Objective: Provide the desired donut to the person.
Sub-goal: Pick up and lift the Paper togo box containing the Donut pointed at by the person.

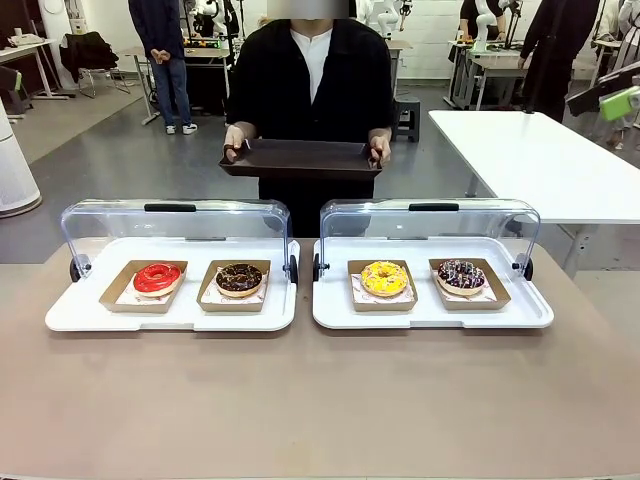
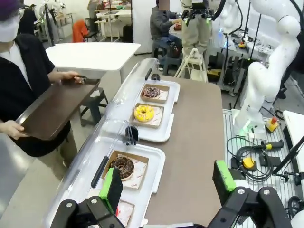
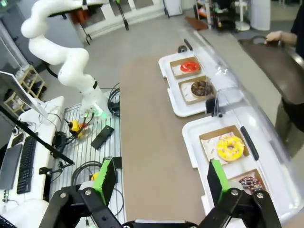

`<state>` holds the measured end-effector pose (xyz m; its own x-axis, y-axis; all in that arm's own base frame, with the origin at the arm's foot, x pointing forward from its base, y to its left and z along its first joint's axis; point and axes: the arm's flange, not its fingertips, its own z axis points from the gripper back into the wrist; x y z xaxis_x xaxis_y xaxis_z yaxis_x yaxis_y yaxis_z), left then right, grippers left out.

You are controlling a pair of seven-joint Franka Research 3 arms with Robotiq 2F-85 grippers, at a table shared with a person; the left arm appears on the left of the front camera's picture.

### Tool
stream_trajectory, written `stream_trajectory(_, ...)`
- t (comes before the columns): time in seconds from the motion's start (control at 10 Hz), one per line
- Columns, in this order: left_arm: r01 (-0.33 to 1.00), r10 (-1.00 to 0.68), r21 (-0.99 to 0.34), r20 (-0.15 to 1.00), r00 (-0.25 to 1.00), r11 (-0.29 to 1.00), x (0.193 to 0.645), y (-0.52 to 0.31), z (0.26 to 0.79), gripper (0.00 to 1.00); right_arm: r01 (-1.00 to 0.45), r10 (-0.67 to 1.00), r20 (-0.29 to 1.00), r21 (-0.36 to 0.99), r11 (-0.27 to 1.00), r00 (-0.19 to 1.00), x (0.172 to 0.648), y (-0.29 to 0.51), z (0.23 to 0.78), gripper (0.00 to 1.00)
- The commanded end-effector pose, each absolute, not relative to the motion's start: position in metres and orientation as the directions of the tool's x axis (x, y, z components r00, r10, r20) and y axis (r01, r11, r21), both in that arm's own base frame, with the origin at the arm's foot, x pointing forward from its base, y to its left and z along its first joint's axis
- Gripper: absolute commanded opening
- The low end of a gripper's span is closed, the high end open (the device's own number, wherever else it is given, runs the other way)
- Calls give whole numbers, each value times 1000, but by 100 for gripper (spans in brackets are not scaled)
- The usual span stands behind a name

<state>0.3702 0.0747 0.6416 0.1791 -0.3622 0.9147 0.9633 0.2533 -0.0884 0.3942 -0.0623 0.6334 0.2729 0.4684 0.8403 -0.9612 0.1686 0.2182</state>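
Observation:
Four donuts sit in cardboard trays on the table: a red one (image 1: 157, 277), a chocolate one (image 1: 239, 279), a yellow one (image 1: 384, 278) and a sprinkled chocolate one (image 1: 461, 275). Behind them the person (image 1: 312, 75) stands holding a dark brown tray (image 1: 300, 158) in both hands. My left gripper (image 2: 167, 183) hangs open above the table edge, high up and well to the left of the donuts. High over the table well to the right of the donuts, my right gripper (image 3: 161, 179) is open too. Neither holds anything.
The donuts lie in two white display trays (image 1: 170, 312) (image 1: 432, 312) whose clear lids (image 1: 175, 222) (image 1: 430, 220) stand open at the back. Bare brown tabletop (image 1: 320, 400) stretches in front. A white table (image 1: 540, 160) stands at the far right.

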Motion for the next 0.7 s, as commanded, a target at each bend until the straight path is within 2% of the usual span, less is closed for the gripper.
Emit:
stream_trajectory(0.0,948,-414,-53,891,187,314,374,64,624,100,-961,491,826,221,168,276,401,-60,621,100)
stream_trajectory(0.3,908,-486,-8,843,231,420,383,69,608,100,-941,534,776,249,230,336,409,-62,600,100)
stream_trajectory(0.6,901,-512,-3,822,249,433,384,83,605,100,-940,545,767,247,237,339,408,-66,595,100)
